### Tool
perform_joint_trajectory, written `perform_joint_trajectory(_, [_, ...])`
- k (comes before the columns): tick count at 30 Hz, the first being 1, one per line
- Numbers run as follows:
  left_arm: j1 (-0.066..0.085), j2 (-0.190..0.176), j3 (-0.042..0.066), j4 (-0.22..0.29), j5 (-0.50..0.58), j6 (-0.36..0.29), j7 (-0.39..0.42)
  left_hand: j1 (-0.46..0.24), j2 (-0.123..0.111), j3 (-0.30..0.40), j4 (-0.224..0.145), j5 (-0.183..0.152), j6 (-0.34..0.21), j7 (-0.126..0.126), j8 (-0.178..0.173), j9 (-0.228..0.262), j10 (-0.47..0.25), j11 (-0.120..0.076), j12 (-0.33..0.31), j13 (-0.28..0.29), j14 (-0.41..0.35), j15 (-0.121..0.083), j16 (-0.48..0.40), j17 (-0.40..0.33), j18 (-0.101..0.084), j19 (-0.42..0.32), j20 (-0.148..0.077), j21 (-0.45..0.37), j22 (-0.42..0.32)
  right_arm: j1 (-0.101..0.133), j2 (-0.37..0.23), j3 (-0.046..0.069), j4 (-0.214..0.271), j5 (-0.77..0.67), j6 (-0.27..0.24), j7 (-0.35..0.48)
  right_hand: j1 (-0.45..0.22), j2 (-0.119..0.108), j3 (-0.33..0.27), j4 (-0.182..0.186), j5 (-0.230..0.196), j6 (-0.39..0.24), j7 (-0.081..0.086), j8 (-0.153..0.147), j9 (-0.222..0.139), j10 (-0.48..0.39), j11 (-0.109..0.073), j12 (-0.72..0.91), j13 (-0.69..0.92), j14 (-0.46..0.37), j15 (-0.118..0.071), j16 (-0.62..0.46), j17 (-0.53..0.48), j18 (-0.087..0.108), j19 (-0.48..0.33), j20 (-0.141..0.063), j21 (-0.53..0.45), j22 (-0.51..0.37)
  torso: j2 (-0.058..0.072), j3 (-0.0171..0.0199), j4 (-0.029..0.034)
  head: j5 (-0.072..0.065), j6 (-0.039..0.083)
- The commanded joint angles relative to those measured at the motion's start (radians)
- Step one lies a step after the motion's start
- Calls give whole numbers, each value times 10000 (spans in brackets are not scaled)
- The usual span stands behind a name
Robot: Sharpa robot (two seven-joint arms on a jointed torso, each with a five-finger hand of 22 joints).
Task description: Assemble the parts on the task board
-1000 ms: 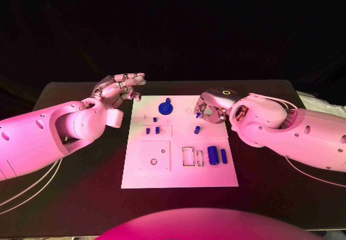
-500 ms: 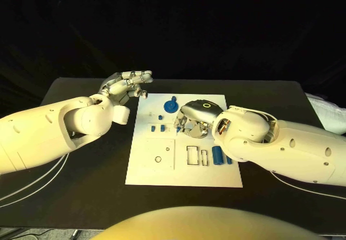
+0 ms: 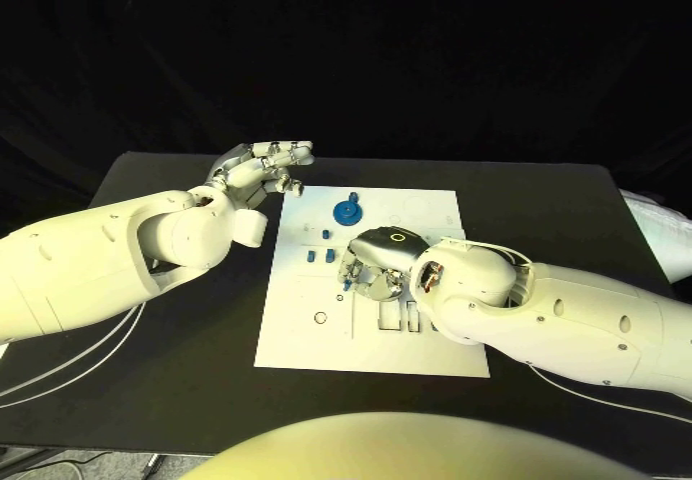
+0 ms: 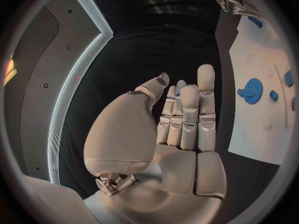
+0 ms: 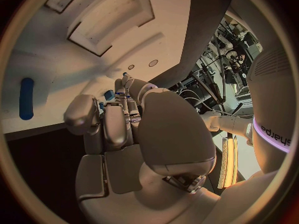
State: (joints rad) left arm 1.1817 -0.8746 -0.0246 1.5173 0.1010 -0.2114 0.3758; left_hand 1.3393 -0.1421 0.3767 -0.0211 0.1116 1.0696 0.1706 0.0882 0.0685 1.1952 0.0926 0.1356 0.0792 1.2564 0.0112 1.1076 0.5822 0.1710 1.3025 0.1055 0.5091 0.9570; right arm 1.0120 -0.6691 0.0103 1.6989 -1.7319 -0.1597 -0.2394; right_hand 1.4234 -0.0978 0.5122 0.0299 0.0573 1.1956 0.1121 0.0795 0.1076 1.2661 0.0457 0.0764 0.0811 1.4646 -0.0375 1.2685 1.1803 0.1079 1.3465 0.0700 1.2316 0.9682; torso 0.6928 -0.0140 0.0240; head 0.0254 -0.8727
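Observation:
The white task board (image 3: 433, 215) lies in the middle of the black table. My right hand (image 3: 378, 262) hangs over the board's middle with its fingers curled down. In the right wrist view this right hand (image 5: 124, 134) pinches a small blue part (image 5: 109, 94) at its fingertips, just above the board (image 5: 37, 59). A blue gear (image 3: 348, 212) sits near the board's far edge, and small blue pegs (image 3: 312, 257) stand left of my right hand. My left hand (image 3: 267, 165) is raised beyond the board's far left corner, fingers straight and holding nothing; the left hand (image 4: 181, 119) has the gear (image 4: 253, 90) beside it.
A blue cylinder (image 5: 26, 104) lies on the board beside my right hand. Square recesses (image 3: 320, 300) and narrow slots (image 3: 387, 316) mark the board's near half, partly hidden under my right arm (image 3: 548, 320). Bare black table (image 3: 173, 390) surrounds the board.
My right hand has moved from the board's far right edge to its middle, nearer to me, with the small blue part in its fingers. The left hand has hardly moved. The camera has shifted slightly.

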Motion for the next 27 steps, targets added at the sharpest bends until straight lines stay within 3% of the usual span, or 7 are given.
perform_joint_trajectory(1, [3,20,7,34,6,137,19,58,14,-58,19,-7,-85,-1,-13,-14,-83,18,67,7,-72,-19,-33,-9,58,-62,7,-61,-8,-57,81,-7,-46,-160,263,150,-37,25,3,-46,3,45,47,9,89,-16,68,-45,-13,482,73,57,-15,25,-3,14,14,-8,5,11,2,53,1])
perform_joint_trajectory(27, [3,4,7,38,-3,212,-95,63,20,-74,18,-7,-98,4,-16,-15,-98,23,70,5,-84,-15,-39,-24,61,-70,10,-92,-27,-163,342,-34,-239,-283,568,53,-59,32,-2,-70,8,22,68,-10,95,-34,86,-71,-26,478,85,61,-18,29,-19,14,3,-29,-5,6,8,116,1])
